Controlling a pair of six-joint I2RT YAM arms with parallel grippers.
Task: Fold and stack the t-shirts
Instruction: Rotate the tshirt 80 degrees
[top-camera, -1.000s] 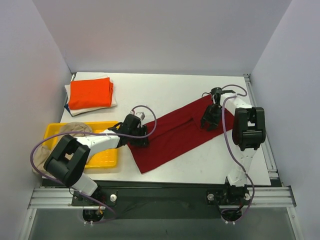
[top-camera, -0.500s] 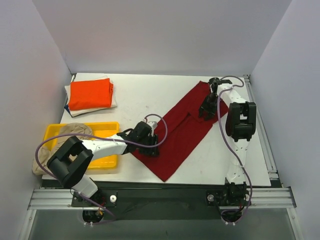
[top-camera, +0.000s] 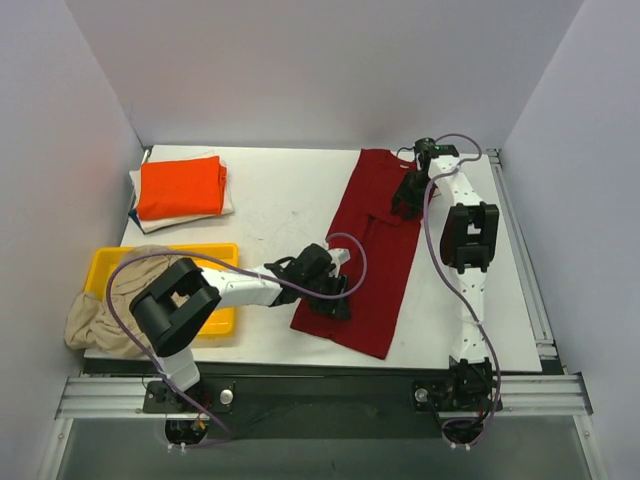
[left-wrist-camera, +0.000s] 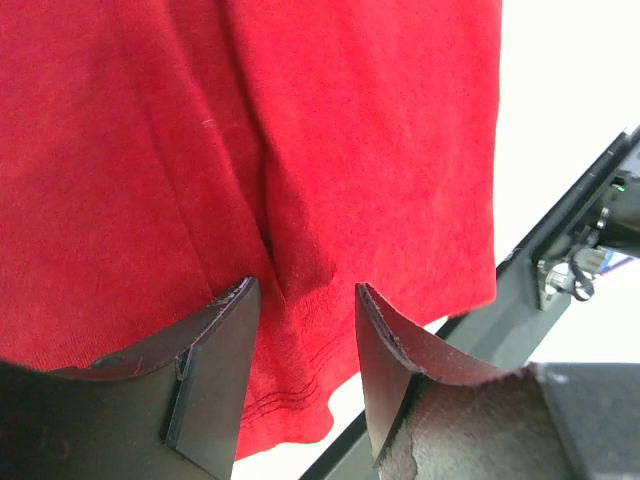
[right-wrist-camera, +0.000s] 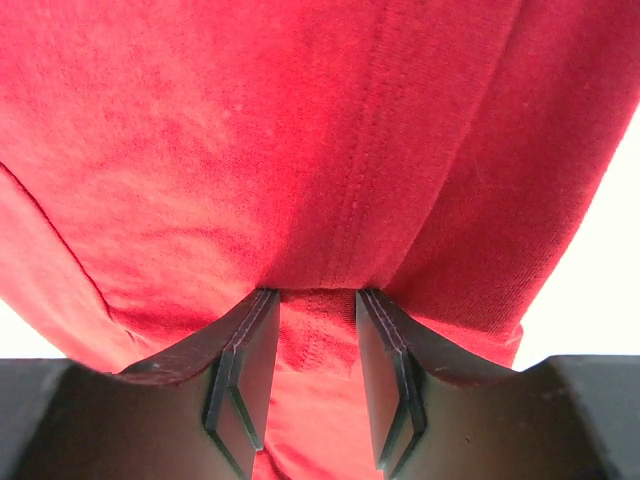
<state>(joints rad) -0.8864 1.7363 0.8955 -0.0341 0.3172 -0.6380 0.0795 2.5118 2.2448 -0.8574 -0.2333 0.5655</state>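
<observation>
Grippers (left-wrist-camera: 305, 296) (right-wrist-camera: 318, 296) press on dk red tee (top-camera: 378, 245)

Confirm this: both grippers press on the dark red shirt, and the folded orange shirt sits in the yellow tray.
Wrong on the tray: the top external view shows the folded orange shirt on a stack at the table's far left, beyond the yellow tray. Both the left gripper and right gripper do press on the dark red shirt.
</observation>
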